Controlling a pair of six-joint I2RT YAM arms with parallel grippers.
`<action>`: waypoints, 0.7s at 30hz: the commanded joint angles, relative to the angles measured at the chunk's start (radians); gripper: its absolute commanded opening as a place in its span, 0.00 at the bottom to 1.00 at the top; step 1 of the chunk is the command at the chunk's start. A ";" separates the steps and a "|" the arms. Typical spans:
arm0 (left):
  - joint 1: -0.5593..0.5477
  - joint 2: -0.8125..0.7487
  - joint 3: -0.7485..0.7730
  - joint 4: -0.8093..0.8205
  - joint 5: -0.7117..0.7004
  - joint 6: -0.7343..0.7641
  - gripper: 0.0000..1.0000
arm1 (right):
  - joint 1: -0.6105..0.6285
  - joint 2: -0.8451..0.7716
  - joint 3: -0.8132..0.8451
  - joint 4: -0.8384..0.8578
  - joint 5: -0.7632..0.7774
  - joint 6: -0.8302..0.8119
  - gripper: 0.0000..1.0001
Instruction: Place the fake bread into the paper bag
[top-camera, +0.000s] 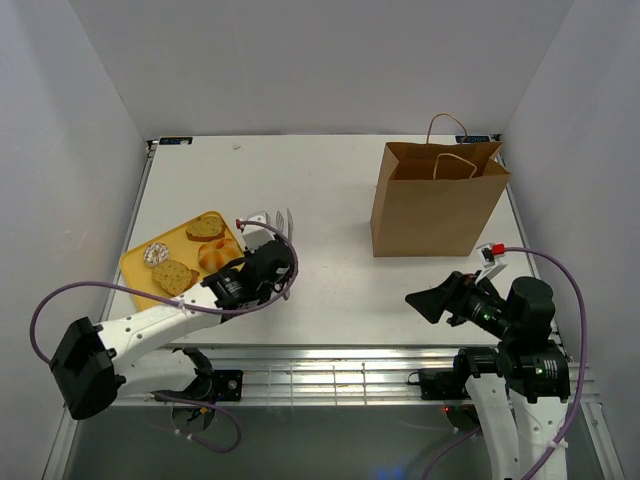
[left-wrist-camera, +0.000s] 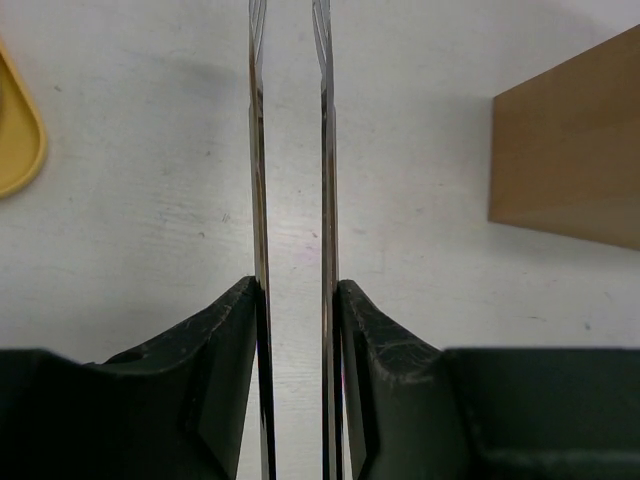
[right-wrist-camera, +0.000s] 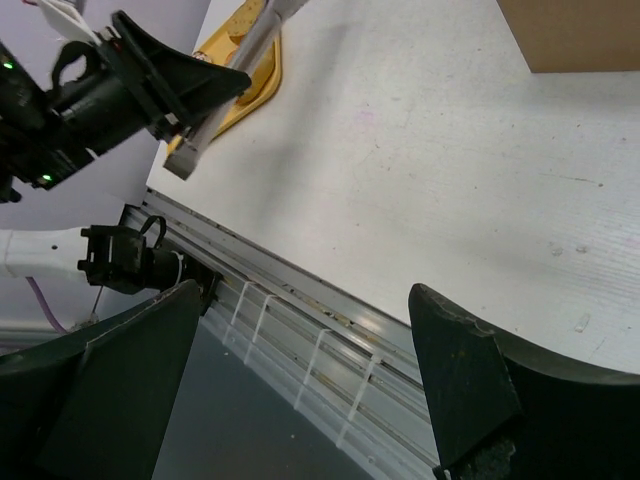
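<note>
LEFT ARM BESIDE THE TRAY: From my remote station I see the left gripper (left-wrist-camera: 295, 290) pinched on a pair of thin metal tongs (left-wrist-camera: 256, 180). Their two blades run almost parallel with a narrow gap and nothing between them. The fake bread (top-camera: 217, 255) lies on the yellow tray (top-camera: 135, 268) at the left edge of the table (top-camera: 330, 180), near the tong tips. The paper bag (top-camera: 435, 205) stands upright, well apart at the far right. The right gripper (right-wrist-camera: 305, 290) hangs wide and empty in front of the bag. To do this step well, I judge I must ease the squeeze until the blades spread wider than a bun. I would then swing them over the tray, straddle one piece low and close gently, since the toy bread looks light and could skid away.
</note>
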 joint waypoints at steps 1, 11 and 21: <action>0.070 -0.097 0.069 -0.020 0.186 0.103 0.46 | 0.002 0.070 0.067 0.023 -0.005 -0.079 0.90; 0.232 -0.135 0.272 -0.173 0.520 0.100 0.51 | 0.003 0.415 0.326 -0.035 0.305 -0.013 0.90; 0.285 -0.141 0.496 -0.382 0.793 -0.161 0.56 | 0.003 0.669 0.718 -0.254 0.414 0.331 0.92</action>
